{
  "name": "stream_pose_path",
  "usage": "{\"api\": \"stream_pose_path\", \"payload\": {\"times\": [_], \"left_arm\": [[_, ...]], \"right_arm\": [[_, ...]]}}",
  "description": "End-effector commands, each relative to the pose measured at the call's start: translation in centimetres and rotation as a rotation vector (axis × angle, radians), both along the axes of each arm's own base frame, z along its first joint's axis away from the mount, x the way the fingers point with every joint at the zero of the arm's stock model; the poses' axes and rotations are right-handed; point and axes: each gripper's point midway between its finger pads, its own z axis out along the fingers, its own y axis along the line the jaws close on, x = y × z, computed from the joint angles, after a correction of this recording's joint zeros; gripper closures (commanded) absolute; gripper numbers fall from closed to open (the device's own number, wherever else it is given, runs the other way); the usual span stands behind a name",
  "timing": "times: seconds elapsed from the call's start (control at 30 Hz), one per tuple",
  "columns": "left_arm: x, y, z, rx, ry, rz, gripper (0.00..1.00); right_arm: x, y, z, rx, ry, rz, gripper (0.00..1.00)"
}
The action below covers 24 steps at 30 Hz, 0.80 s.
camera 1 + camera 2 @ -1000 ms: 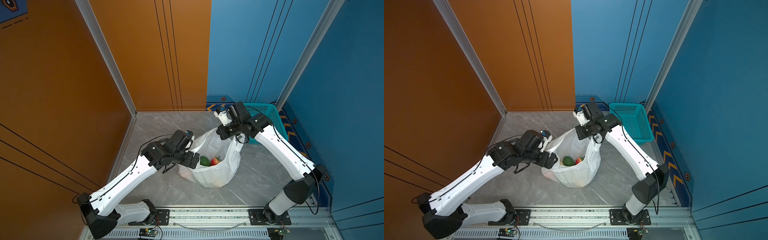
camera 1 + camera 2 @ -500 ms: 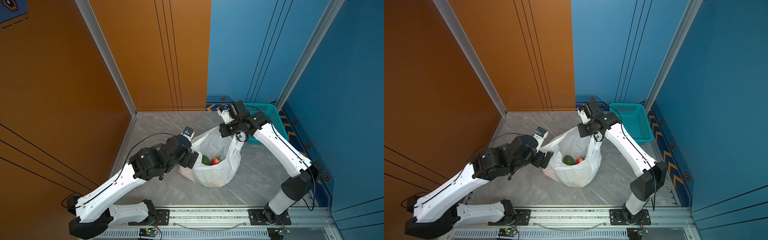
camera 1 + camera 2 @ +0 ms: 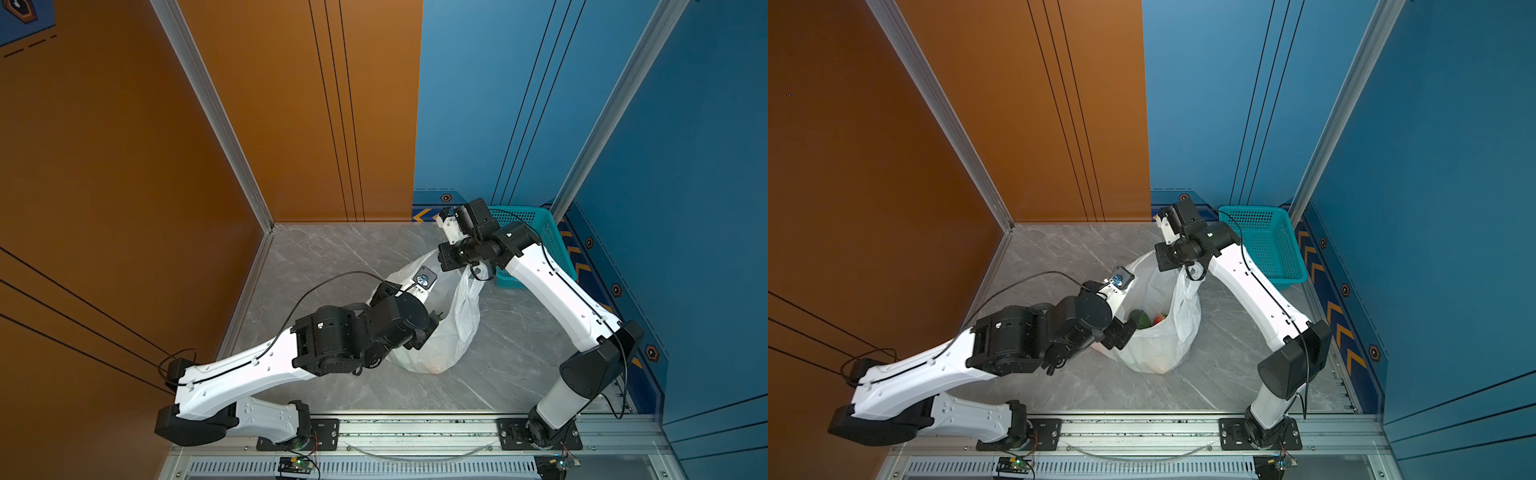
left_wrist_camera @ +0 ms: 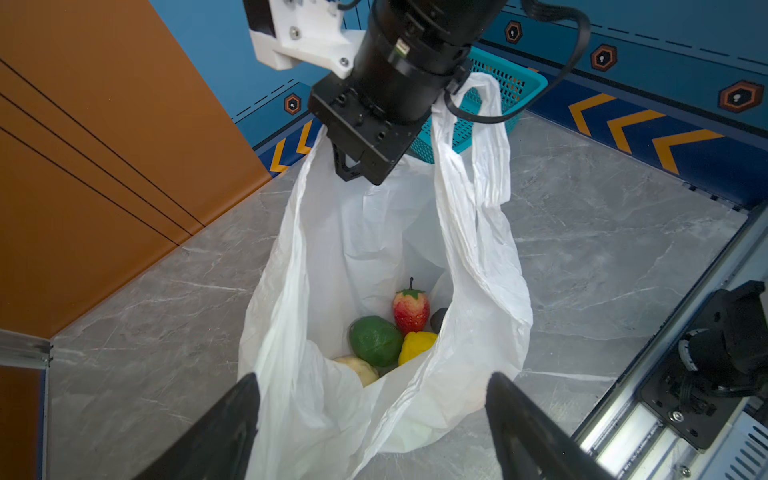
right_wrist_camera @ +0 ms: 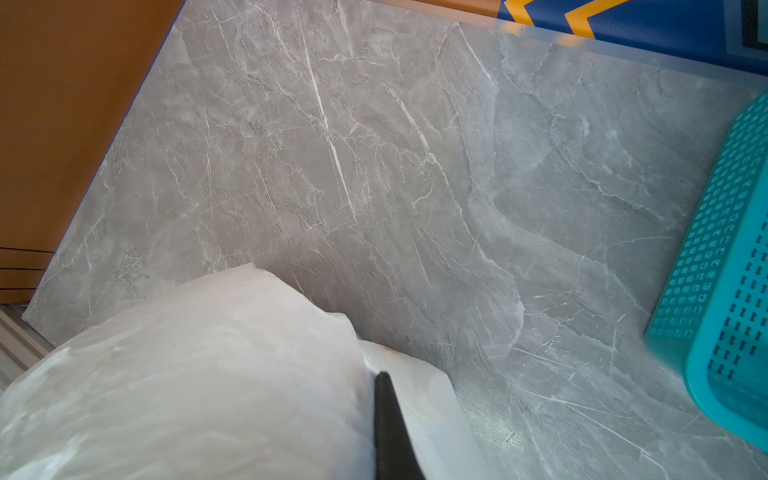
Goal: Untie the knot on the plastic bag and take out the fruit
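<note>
Your left gripper (image 4: 372,419) stood with its jaws spread wide at the near rim of the plastic bag (image 4: 365,232), gripping nothing, one black finger (image 4: 232,419) on each side of the crumpled rim. Your right gripper (image 4: 351,166) was clenched on the far rim of the bag and held that side up, so the mouth gaped between the two arms. No knot showed: one handle loop (image 4: 482,116) hung free beside the right wrist.

At the bottom of the open bag, the left wrist view caught the fruit in a cluster: a green avocado-like piece (image 4: 374,340), a red strawberry (image 4: 410,309) with a dark stem, a yellow piece (image 4: 415,347), a pale cream piece (image 4: 359,370) half under the rim, and a dark piece (image 4: 438,318) mostly hidden by a plastic fold. All of it lay inside the bag, untouched.

In both top views the bag (image 3: 453,332) (image 3: 1167,345) sat on the grey marbled table (image 3: 332,257) (image 3: 1067,257) near its middle, with your left arm's wrist over its left side. In a top view, green and red fruit (image 3: 1148,320) showed through the mouth.

A teal perforated basket (image 3: 1266,245) (image 3: 552,237) stood at the back right, behind your right arm and apart from the bag. The right wrist view showed one black finger (image 5: 388,424) pressed against the white plastic (image 5: 187,374).
</note>
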Motion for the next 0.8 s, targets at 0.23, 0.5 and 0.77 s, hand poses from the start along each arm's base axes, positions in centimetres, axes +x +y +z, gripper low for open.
{"api": "stream_pose_path", "payload": {"times": [0.23, 0.5, 0.77], "left_arm": [[4.0, 1.4, -2.3, -0.005, 0.065, 0.115, 0.1], [8.7, 5.4, -4.7, 0.07, 0.07, 0.247, 0.03], [10.9, 8.0, -7.9, 0.041, 0.159, 0.302, 0.0]], "right_arm": [[-0.7, 0.5, 1.2, 0.042, 0.005, 0.004, 1.0], [-1.9, 0.7, 2.4, 0.072, -0.005, 0.014, 1.0], [-2.9, 1.4, 3.6, 0.115, -0.017, 0.023, 1.0]]}}
